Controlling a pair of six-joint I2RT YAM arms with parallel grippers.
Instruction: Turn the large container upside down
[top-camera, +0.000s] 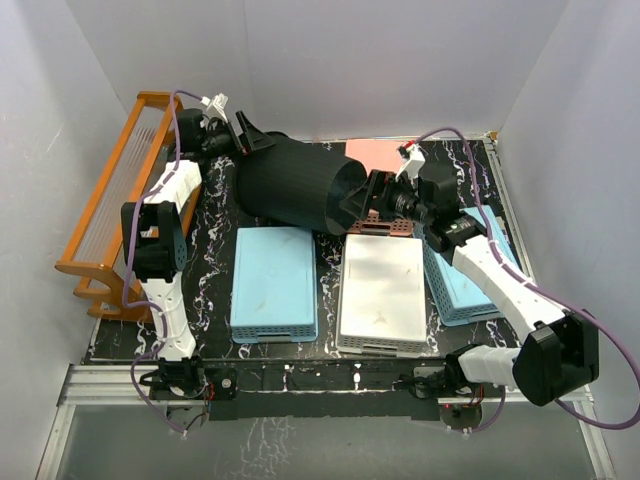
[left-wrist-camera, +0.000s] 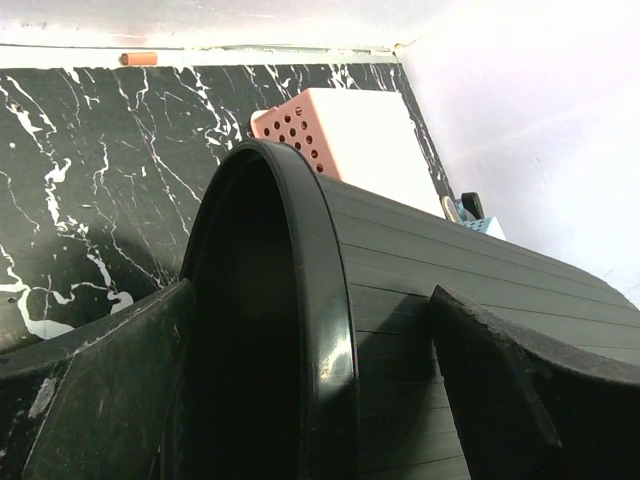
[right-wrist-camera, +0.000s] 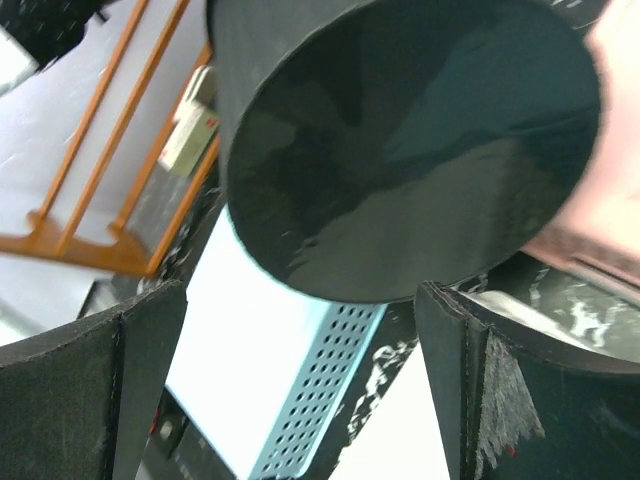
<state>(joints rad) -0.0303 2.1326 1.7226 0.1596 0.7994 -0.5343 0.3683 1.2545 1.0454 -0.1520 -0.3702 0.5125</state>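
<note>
Right end effector (top-camera: 362, 197): fingers spread wide, nothing in them. It's pointed straight at the flat bottom of the large container (top-camera: 295, 185) and sits really close to it; can't tell if it actually touches.
Left end effector (top-camera: 248, 138): also wide apart, not clamped on anything. In the wrist view the bin's rim runs up between the two fingers (left-wrist-camera: 105, 390), one on the mouth side, the other over the ribbed outer wall.
Front row: a light blue basket (top-camera: 274, 283) and a white basket (top-camera: 381, 293) lie bottom-up side by side on the black marble worktop (top-camera: 212, 300). A second blue basket (top-camera: 462, 285) is to the right, partly under the right arm.
Large container: lying on its side across the back half of the worktop, just behind those baskets, open mouth to the left, base to the right.
To the right of it: a pink basket (top-camera: 375, 153) at the back edge, its left part overlapped by the bin.
Far left: a wooden rack (top-camera: 105, 215) against the wall.
</note>
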